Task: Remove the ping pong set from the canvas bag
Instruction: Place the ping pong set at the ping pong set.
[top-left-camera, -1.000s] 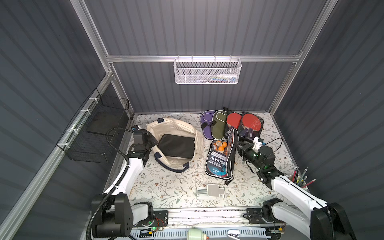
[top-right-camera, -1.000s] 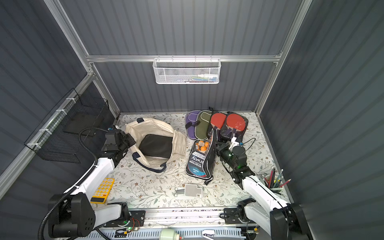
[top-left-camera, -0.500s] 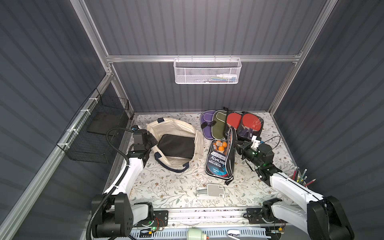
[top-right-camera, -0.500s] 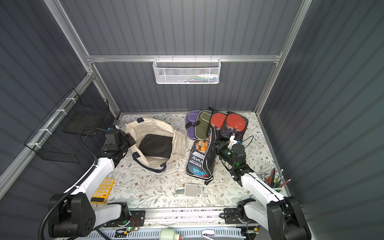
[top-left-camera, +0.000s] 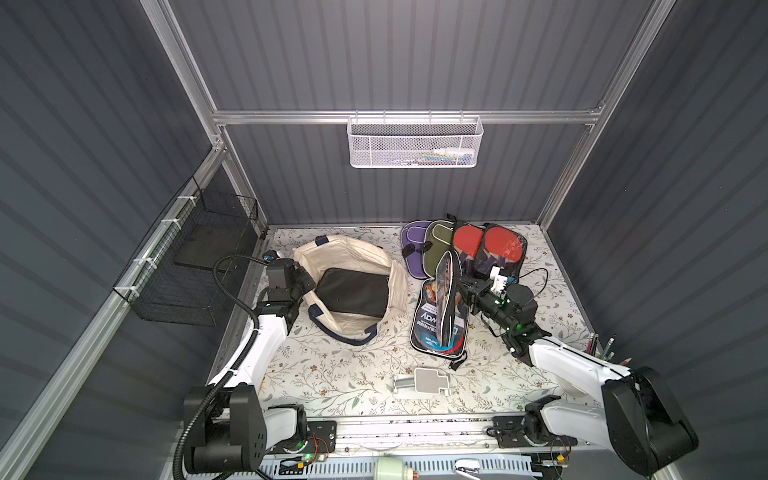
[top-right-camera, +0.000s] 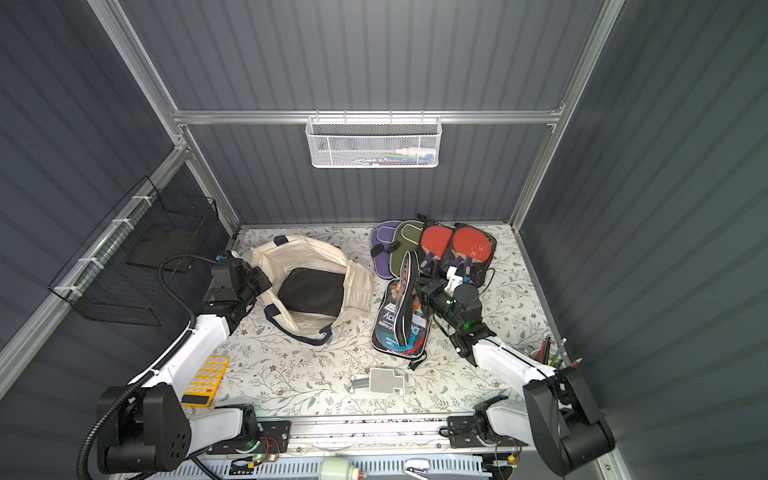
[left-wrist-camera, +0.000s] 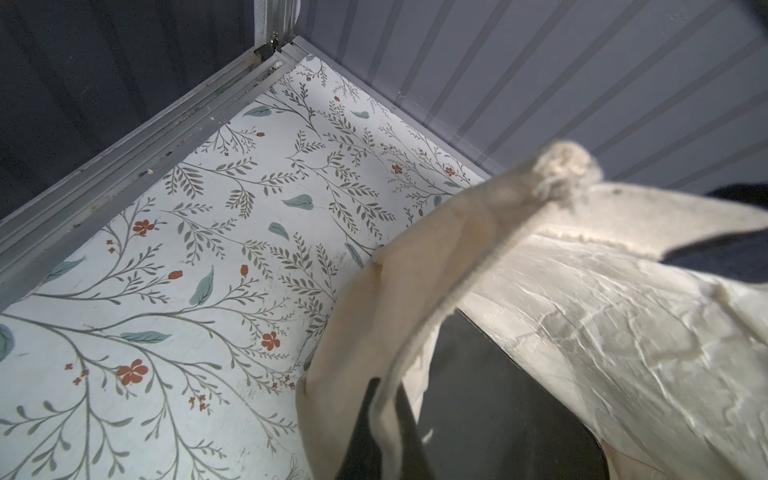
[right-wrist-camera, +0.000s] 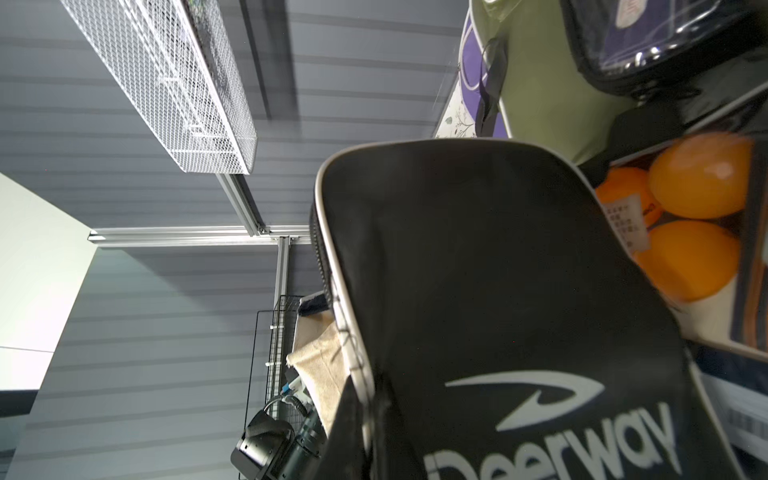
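On the left, my left gripper (top-left-camera: 306, 286) is clamped on the left rim of the canvas bag (top-left-camera: 345, 253); the left wrist view shows canvas pinched in it. The bag lies open on the floral table (top-left-camera: 332, 374), mouth up, with only a flat dark pad (top-left-camera: 353, 293) showing inside.

To the right of the bag and apart from it sits the ping pong set (top-left-camera: 436, 332). It is a black zip case, already outside the bag, with its long axis running near to far. Orange balls (right-wrist-camera: 702, 174) show in the opened case.

Further right, my right gripper (top-left-camera: 464, 286) is closed on the raised cover (top-left-camera: 446, 299). I take the grip to be on its piped edge, though the wrist view is too tight to be sure.

So the set lies directly left of the right tool, broadside to it, and the right arm is much the nearer. The left arm has the whole bag between it and the case. I judge the next move belongs to the right arm.
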